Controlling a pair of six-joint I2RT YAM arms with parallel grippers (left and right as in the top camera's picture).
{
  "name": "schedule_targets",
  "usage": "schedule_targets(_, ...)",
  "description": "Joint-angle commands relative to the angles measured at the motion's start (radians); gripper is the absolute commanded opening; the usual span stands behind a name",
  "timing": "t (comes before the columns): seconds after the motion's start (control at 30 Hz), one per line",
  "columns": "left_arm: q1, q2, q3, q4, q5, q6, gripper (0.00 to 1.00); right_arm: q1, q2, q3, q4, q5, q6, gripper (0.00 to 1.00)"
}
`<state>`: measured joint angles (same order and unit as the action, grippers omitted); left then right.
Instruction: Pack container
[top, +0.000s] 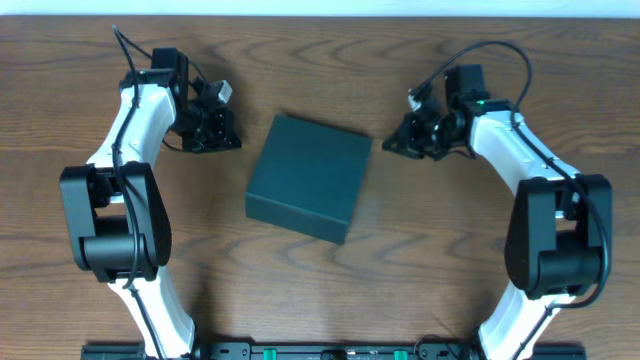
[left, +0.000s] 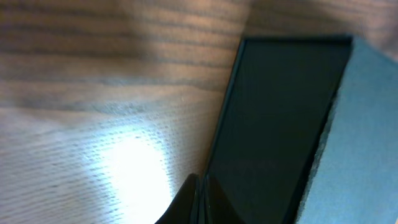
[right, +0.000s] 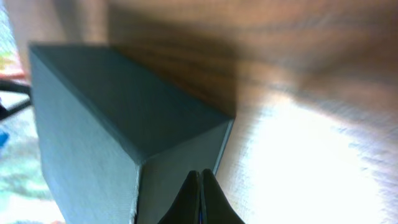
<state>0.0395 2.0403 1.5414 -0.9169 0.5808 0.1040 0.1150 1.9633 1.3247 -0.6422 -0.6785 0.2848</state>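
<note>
In the middle of the wooden table sits the container, closed and turned a little askew. The left gripper and the right gripper stand one at each side of it (near, but apart from it), each with its fingers pressed together, gripping nothing.

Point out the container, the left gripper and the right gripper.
container (top: 310, 178), overhead view, middle of its top face.
left gripper (left: 199, 186), left wrist view, between its shut fingertips.
right gripper (right: 200, 183), right wrist view, between its shut fingertips.
</note>
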Motion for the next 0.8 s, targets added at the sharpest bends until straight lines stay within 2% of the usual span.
schedule_targets(0.0,-0.023,-0.006,-0.030,-0.003,0.030,-0.039,0.06,0.061,-0.002,0.005,0.001,0.032,-0.050,0.02)
schedule_targets(0.27,-0.117,-0.006,-0.047,-0.002,0.030,-0.053,0.06,0.142,-0.002,0.005,0.063,0.089,-0.017,0.02)
schedule_targets(0.77,-0.174,-0.006,-0.047,0.060,0.049,-0.108,0.06,0.099,-0.002,0.005,0.184,0.226,0.019,0.02)
